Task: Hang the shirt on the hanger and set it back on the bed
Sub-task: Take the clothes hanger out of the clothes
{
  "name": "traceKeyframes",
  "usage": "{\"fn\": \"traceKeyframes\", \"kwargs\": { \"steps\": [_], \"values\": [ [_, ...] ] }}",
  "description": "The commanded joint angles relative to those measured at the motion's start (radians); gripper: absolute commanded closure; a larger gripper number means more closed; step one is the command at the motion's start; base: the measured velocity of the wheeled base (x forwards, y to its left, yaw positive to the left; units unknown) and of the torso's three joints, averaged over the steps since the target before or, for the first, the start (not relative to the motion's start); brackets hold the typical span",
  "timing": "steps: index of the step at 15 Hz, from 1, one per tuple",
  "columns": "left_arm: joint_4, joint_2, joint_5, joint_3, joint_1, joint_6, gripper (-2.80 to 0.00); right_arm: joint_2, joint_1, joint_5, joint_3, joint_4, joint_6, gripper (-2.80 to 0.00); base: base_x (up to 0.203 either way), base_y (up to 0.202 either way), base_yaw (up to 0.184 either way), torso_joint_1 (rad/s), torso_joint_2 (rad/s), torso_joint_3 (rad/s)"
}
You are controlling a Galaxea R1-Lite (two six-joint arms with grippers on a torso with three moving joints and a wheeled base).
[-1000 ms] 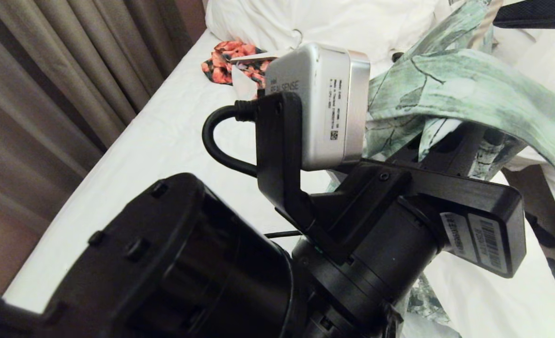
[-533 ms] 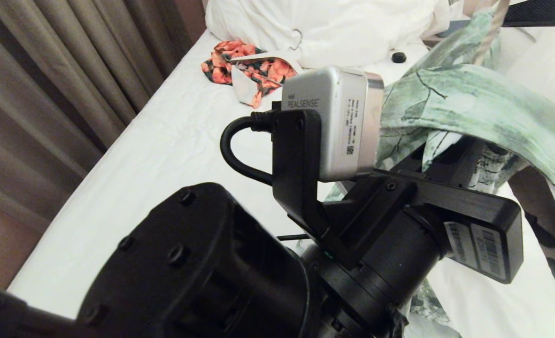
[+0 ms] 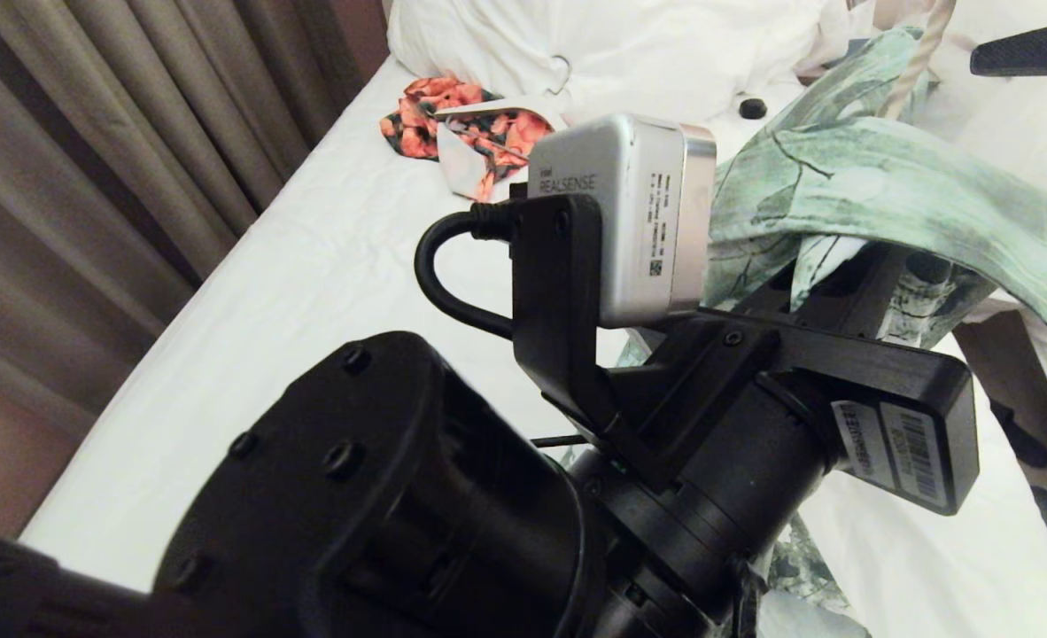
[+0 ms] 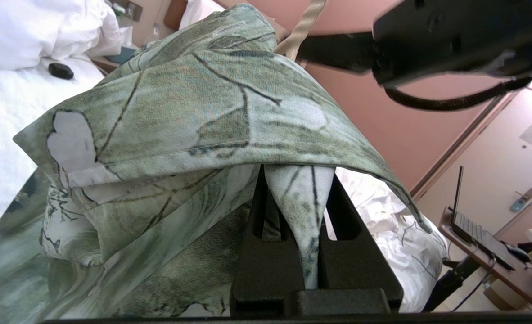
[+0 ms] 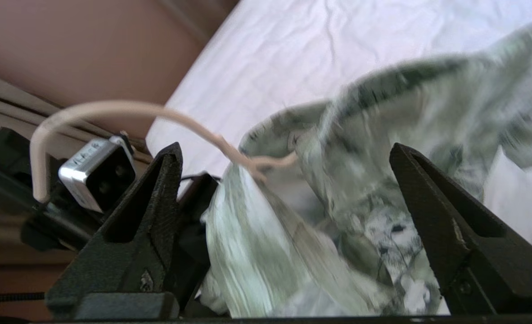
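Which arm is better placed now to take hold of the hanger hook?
The right. Its end effector is open with the hanger hook just ahead, while the left end effector is shut on the shirt and holds it up.

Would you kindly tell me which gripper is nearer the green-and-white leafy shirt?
Left. The left gripper is clamped on a fold of the shirt; the right gripper hangs open just short of it.

Draped over the raised left gripper (image 4: 298, 252): the shirt (image 3: 878, 190), above the bed (image 3: 293, 292). Poking up through its collar: the hanger (image 5: 113, 112) hook. Above that, at upper right: the right gripper (image 5: 284, 171). Farther back on the bed, near the pillows (image 3: 612, 44): a small garment (image 3: 453, 124).
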Motion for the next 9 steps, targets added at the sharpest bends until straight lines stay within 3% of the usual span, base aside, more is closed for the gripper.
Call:
{"fn": "traceKeyframes", "kwargs": {
  "steps": [1, 4, 9],
  "values": [
    [-0.008, 0.009, 0.002, 0.000, -0.001, 0.000, 0.00, 0.014, 0.001, 0.022, -0.001, -0.017, -0.001, -2.80, 0.000, 0.000, 0.000, 0.000, 0.00, 0.000],
    [-0.005, 0.011, 0.002, 0.000, -0.001, 0.000, 0.00, 0.021, 0.004, 0.072, 0.001, -0.040, -0.078, -2.80, 0.000, 0.000, 0.000, 0.000, 0.00, 0.000],
    [0.019, 0.009, 0.002, -0.002, -0.001, -0.016, 0.00, 0.058, 0.007, 0.079, -0.002, -0.042, -0.213, -2.80, 0.000, 0.000, 0.000, 0.000, 0.00, 0.000]
  ]
}}
